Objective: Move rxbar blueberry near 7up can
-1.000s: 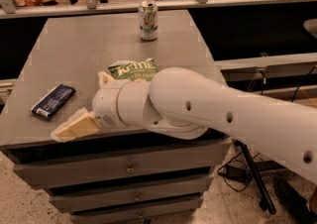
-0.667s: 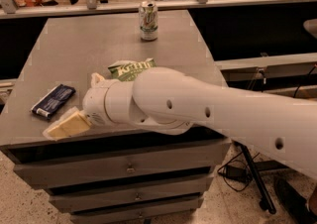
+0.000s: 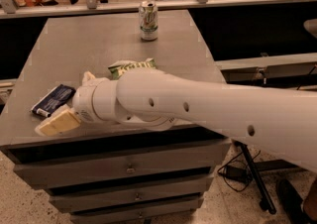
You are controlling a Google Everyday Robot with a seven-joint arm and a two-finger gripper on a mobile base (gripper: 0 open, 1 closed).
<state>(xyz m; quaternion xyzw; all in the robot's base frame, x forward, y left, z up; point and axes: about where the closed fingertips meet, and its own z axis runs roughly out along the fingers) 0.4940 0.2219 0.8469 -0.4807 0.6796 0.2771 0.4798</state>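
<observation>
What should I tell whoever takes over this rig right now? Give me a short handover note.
End effector: low at the front left edge of the table, just in front of the snack bar.
Snack bar: lying flat on the table near the front left corner, not picked up.
Soda can: upright at the far edge, around the middle.
Chip bag: between the two, partly hidden by the arm.
Done: only the approach; the bar is far from the can.
Left: grasp the bar, carry it past the bag, and set it down beside the can.
</observation>
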